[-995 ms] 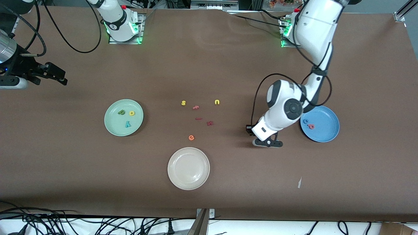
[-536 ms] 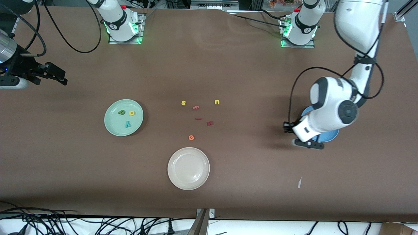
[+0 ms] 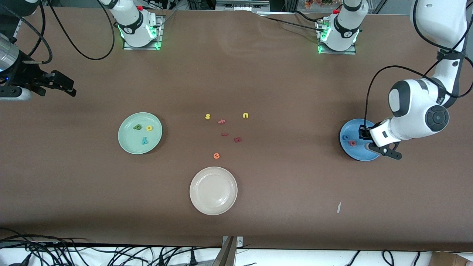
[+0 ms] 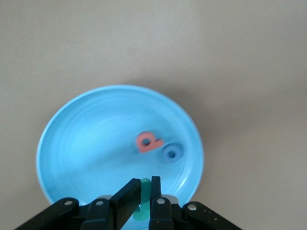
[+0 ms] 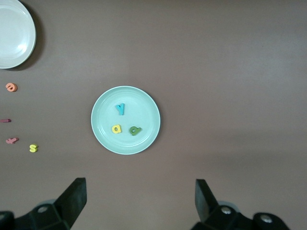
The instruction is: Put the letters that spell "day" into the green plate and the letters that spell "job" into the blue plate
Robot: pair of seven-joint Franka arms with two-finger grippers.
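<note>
Five letters were already sorted: d, a, y lay in the green plate, o and b in the blue plate. Left gripper, jaws clenched on the teal j, hovered over the blue plate; right gripper waited with jaws released above the counter.

The cream plate is the landmark. The green plate, farther from the front camera toward the right arm's end, holds d, a, y. The blue plate, toward the left arm's end, holds o and b; the left gripper hangs over it, pinching what seems the j.

a cream plate sits nearer the camera than an orange e.
</note>
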